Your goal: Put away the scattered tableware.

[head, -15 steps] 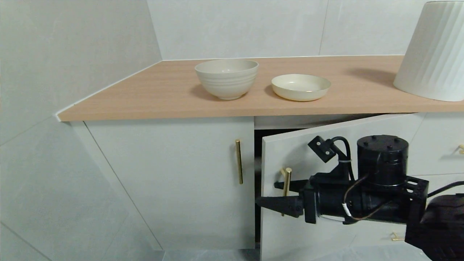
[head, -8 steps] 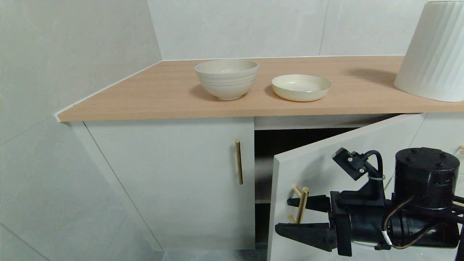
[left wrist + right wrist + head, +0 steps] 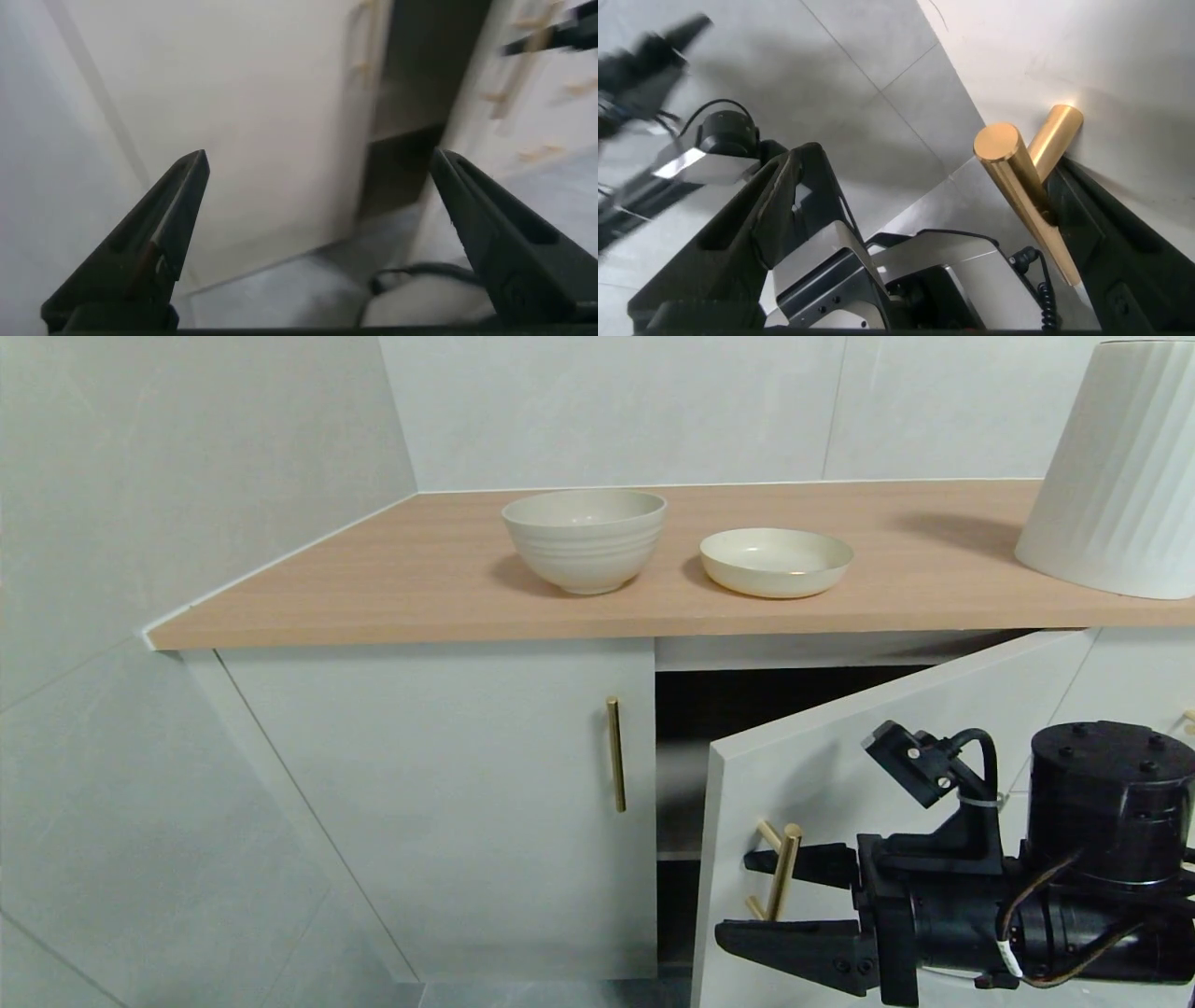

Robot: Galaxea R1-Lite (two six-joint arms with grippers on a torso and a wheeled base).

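A ribbed beige bowl (image 3: 584,537) and a shallow cream plate (image 3: 776,560) sit side by side on the wooden countertop (image 3: 392,588). Below them the right cabinet door (image 3: 840,737) stands partly swung out, with a dark opening (image 3: 738,695) behind it. My right gripper (image 3: 786,903) is open, its fingers on either side of that door's brass handle (image 3: 780,873). The right wrist view has the handle (image 3: 1022,177) close to one finger (image 3: 1120,243). My left gripper (image 3: 318,159) is open and empty, facing the closed left door.
The left cabinet door (image 3: 448,803) is closed, with a vertical brass handle (image 3: 614,753). A tall white ribbed shade (image 3: 1116,467) stands at the counter's right end. Tiled walls close off the left side and back. More brass drawer handles (image 3: 537,149) lie right of the open door.
The right cabinet door has swung farther out, widening the dark gap. My right gripper moved to the right with the handle between its fingers. Bowl and plate stayed put.
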